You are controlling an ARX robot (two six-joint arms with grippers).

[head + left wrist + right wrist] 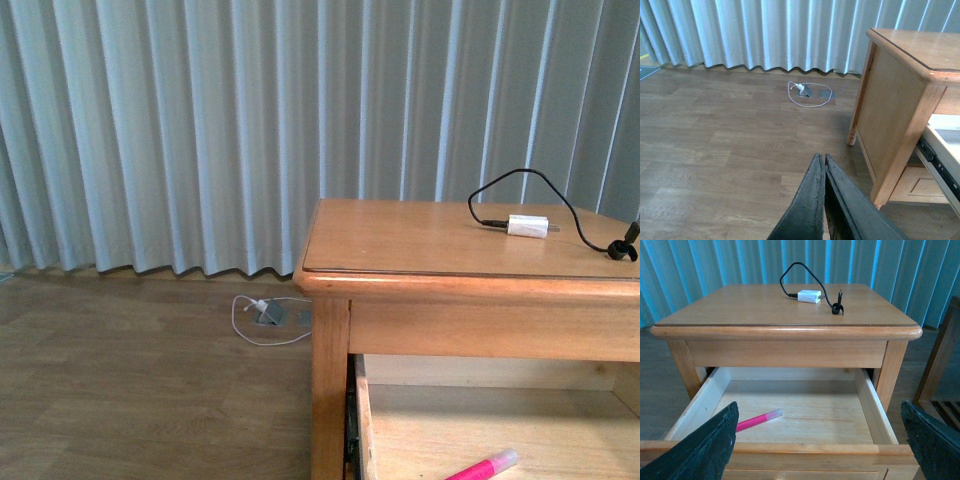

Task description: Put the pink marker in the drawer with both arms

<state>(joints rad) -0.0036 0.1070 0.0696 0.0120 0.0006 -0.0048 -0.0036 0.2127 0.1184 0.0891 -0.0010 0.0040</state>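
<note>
The pink marker (759, 419) with its pale cap lies flat on the pale wood floor of the open upper drawer (805, 447). It also shows at the bottom of the front view (484, 467), inside the drawer (363, 420). My right gripper (819, 440) is open and empty, its fingers (705, 450) spread wide in front of the drawer's front edge. My left gripper (824, 161) is shut and empty, hanging over the wooden floor to the left of the cabinet (895, 115). Neither arm shows in the front view.
A white charger block (528, 226) with a black cable (520, 180) lies on the cabinet top (400, 240). A white cord (262, 318) and a floor socket lie by the pleated curtain (200, 130). A wooden frame (940, 375) stands right of the cabinet.
</note>
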